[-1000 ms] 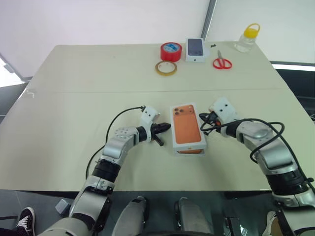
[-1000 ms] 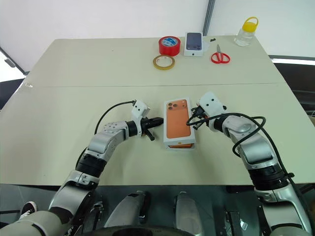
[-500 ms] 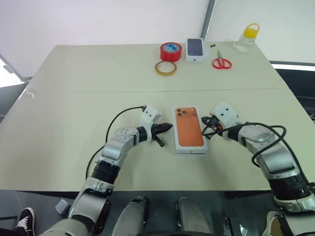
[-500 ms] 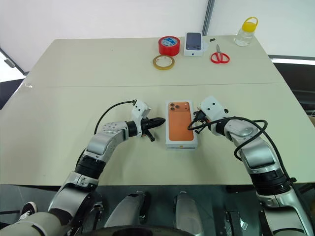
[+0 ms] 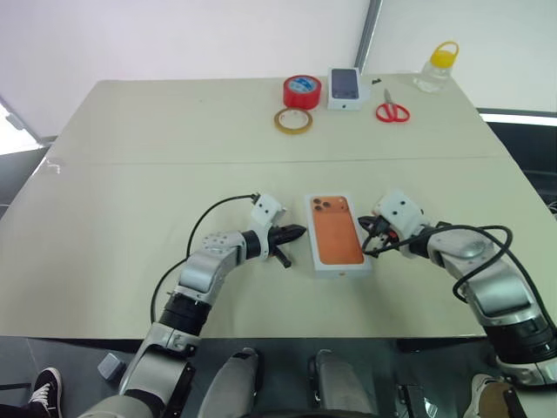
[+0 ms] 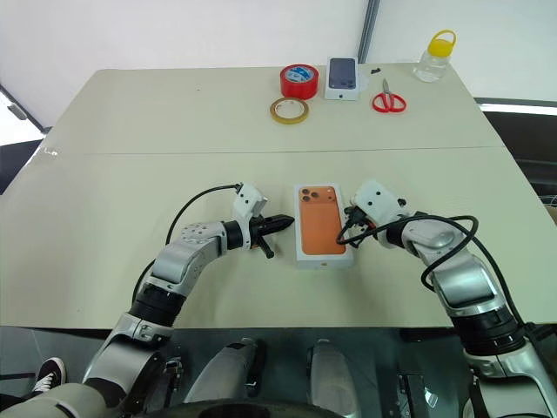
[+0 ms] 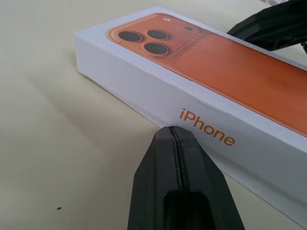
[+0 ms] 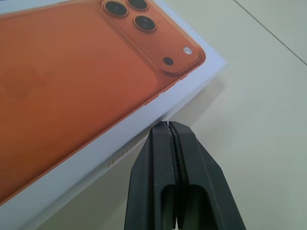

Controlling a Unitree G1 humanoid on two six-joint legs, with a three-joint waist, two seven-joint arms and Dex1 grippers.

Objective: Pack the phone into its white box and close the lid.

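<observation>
The lid [image 5: 336,233], white with an orange phone print on top, lies flat and closed over the white box at the table's middle front. The phone is hidden, and so is the tray under the lid. My left gripper [image 5: 300,232] is shut and empty. It points at the lid's left side wall [image 7: 158,96] from just short of it. My right gripper [image 5: 366,230] is also shut and empty, with its tips [image 8: 168,125] close to the lid's right edge [image 8: 158,108] near the printed camera corner. I cannot tell whether either gripper touches the lid.
Along the far edge of the table [image 5: 130,192] stand a red tape roll [image 5: 302,91], a tan tape ring [image 5: 294,120], a small white box picturing a dark phone [image 5: 345,87], red scissors [image 5: 393,111] and a yellow-capped bottle [image 5: 437,68].
The lid has settled from a slight tilt to lying flat and square. My right gripper has drawn back and down a little along the lid's right side. The left gripper has barely moved.
</observation>
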